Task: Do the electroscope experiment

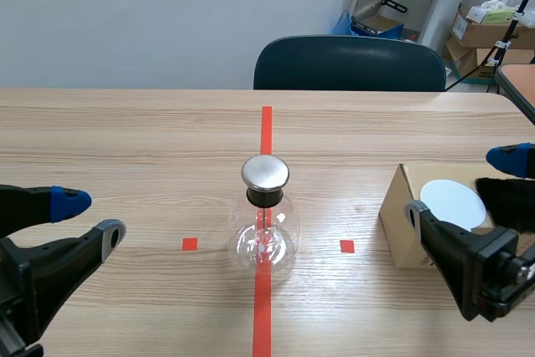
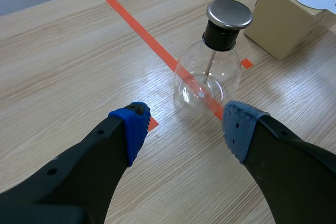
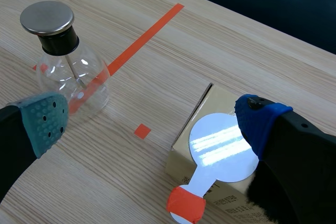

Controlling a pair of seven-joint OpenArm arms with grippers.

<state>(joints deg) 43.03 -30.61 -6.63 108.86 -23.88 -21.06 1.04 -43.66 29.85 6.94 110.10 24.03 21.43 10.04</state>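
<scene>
The electroscope (image 1: 266, 221) is a clear glass flask with a round metal cap (image 1: 266, 172) and a thin rod inside. It stands on the red tape line at the table's middle. My left gripper (image 1: 90, 219) is open at the near left, well short of the flask (image 2: 206, 74), which lies ahead of it. To the right sits a cardboard box (image 1: 399, 221) with a white disc (image 1: 452, 201) on top. The disc (image 3: 223, 148) has an orange-red taped handle (image 3: 185, 206) hanging over the box's edge. My right gripper (image 1: 462, 186) is open above the box, with the disc under it. Black fur (image 1: 506, 203) lies beside the disc.
A dark chair (image 1: 349, 64) stands at the table's far edge. Cardboard boxes (image 1: 481, 29) and gear sit on the floor beyond at the back right. Small orange-red squares (image 1: 190, 244) mark the table on either side of the flask.
</scene>
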